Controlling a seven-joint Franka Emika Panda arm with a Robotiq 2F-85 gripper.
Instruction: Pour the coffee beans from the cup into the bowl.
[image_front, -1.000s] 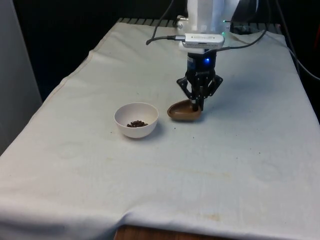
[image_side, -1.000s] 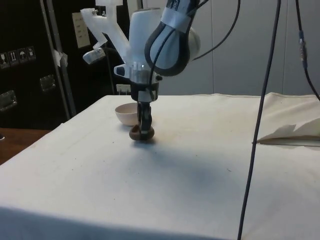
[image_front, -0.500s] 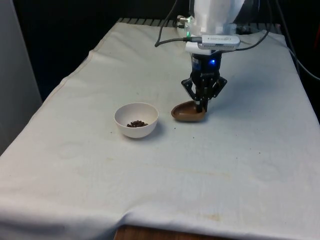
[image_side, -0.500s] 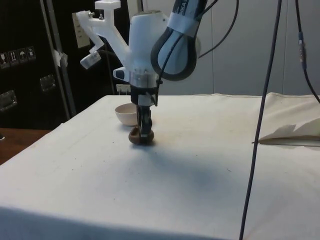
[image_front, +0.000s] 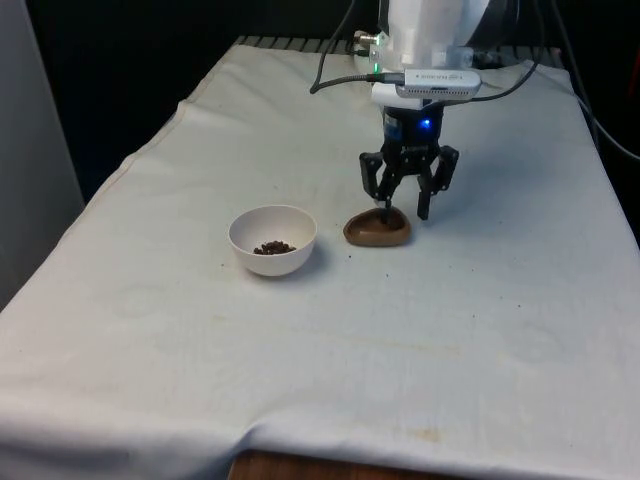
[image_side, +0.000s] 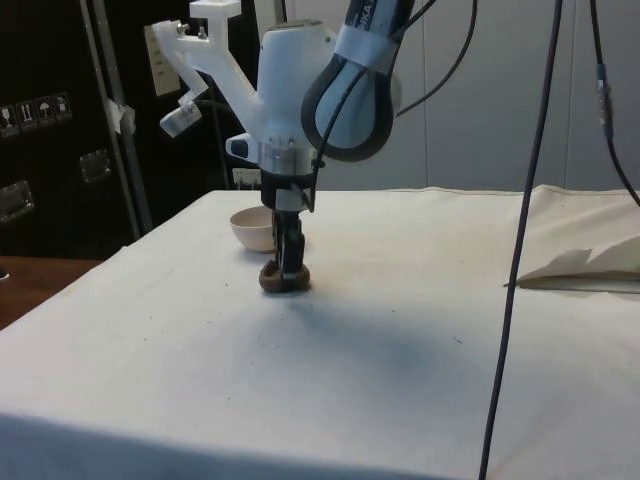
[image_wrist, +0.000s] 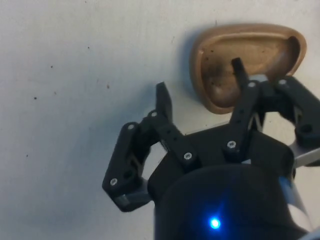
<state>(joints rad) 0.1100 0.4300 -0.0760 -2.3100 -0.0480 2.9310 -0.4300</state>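
In the front view, the brown cup (image_front: 377, 229) is set down empty just beside the white bowl (image_front: 272, 239), where the coffee beans (image_front: 273, 247) lie; the gripper (image_front: 404, 208) is spread open above the cup. The pour is judged finished. In the side view, nothing is seen blocking a lift away from the cup (image_side: 284, 277). In the wrist view, one finger (image_wrist: 239, 75) is seen over the cup's hollow (image_wrist: 247, 62).

Gripper let go of cup
The gripper (image_front: 403, 210) fingers, pinched on the brown cup (image_front: 377, 230) rim a second ago, have spread apart, one fingertip inside the cup and one outside it over the cloth (image_front: 450, 320); cup went from tipped and held to resting flat on the cloth, shifted slightly toward the front view's right of its earlier spot
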